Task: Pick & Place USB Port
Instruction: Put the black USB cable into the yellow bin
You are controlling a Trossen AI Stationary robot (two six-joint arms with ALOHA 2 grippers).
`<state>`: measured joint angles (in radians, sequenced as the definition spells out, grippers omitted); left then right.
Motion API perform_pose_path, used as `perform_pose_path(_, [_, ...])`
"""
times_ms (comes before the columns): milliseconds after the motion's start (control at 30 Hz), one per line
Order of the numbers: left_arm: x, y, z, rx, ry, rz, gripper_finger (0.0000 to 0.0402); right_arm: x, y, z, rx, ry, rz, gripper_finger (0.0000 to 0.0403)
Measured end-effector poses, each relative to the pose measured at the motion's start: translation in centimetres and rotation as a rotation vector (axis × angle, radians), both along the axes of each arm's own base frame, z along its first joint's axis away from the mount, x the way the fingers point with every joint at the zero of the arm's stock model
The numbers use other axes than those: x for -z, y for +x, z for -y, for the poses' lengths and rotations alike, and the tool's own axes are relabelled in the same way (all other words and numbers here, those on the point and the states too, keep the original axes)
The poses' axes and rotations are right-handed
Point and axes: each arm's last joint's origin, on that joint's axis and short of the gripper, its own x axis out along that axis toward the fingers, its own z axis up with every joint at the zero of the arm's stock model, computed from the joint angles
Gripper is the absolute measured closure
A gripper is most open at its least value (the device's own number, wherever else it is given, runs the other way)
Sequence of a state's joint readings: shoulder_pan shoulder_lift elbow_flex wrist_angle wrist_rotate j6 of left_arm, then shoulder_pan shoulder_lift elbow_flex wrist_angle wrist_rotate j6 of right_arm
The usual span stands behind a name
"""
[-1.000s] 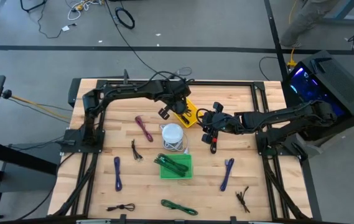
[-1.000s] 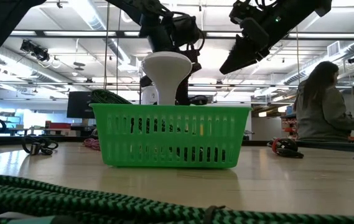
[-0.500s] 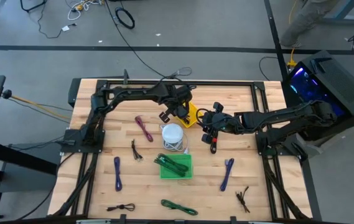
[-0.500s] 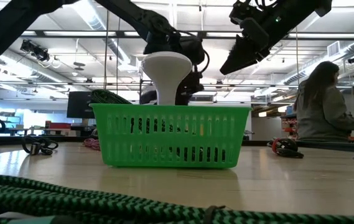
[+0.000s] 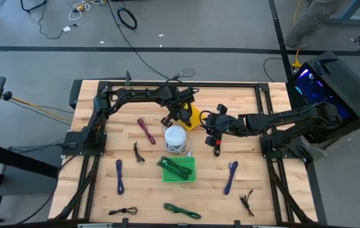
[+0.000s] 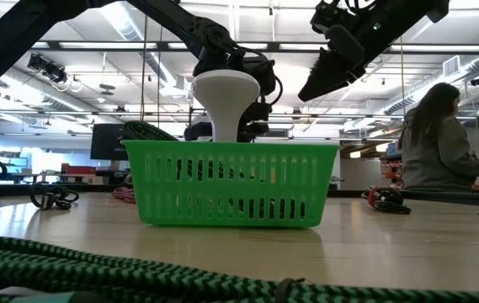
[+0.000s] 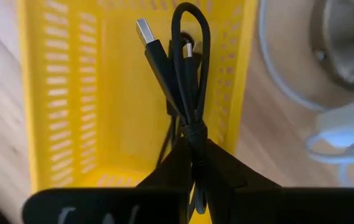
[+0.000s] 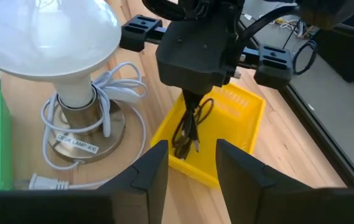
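Nearest in the low view lies a green-and-black braided cord [image 6: 96, 273], with the green basket [image 6: 235, 194] behind it on the wooden table [image 5: 148, 190]. Past the basket stands a white lamp [image 6: 225, 93]. Just behind the lamp the left gripper [image 7: 195, 146] hangs over the yellow basket [image 7: 40, 93]. Its two fingers are clamped on the USB port [image 7: 186, 81], seen here as a black folded cable with a metal plug. The fingers pinch the bundle at its waist, so the loop and the plug stick out beyond the fingertips, above the basket's floor; whether the cable touches the floor cannot be told. The right gripper [image 8: 192, 155] is raised over the table beside the yellow basket and faces the left one. Its fingers [image 8: 155, 165] are apart, with nothing between them. A small black-and-red piece [image 5: 217, 147] shows just beside it in the high view. Far off in the room a person [image 6: 433, 143] sits turned away.
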<state>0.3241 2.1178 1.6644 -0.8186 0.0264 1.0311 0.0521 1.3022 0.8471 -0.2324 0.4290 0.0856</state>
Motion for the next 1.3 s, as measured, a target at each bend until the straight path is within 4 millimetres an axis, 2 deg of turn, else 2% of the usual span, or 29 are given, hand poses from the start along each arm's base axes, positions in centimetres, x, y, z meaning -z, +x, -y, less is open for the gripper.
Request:
perform_pose_path(200, [0.1,-0.3,0.5,-0.048,-0.055,-0.035,0.0382,0.1,0.0,0.0,-0.005,-0.006,-0.011,0.0268])
perform_pose_path(433, [0.2,-0.5,1.0,-0.164,-0.124,-0.057,0.0368,0.0,0.0,0.0,-0.009,-0.012,-0.01,0.0268])
perform_pose_path(667, [0.3,-0.7,1.9,-0.226,-0.219,-0.095,0.0386,-0.1,0.0,0.0,-0.015,-0.018,-0.002,0.0268])
perform_pose_path(833, [0.3,-0.7,2.4,-0.294,-0.228,-0.111,0.0373,-0.1,0.0,0.0,-0.015,-0.018,-0.002,0.0268])
perform_pose_path(1133, [0.3,-0.8,2.0,-0.407,-0.26,-0.109,0.0382,-0.1,0.0,0.0,-0.015,-0.018,-0.002,0.0268])
perform_pose_path(1300, [0.3,-1.0,2.1,-0.439,-0.274,-0.129,0.037,-0.1,0.0,0.0,-0.015,-0.018,-0.002,0.0268])
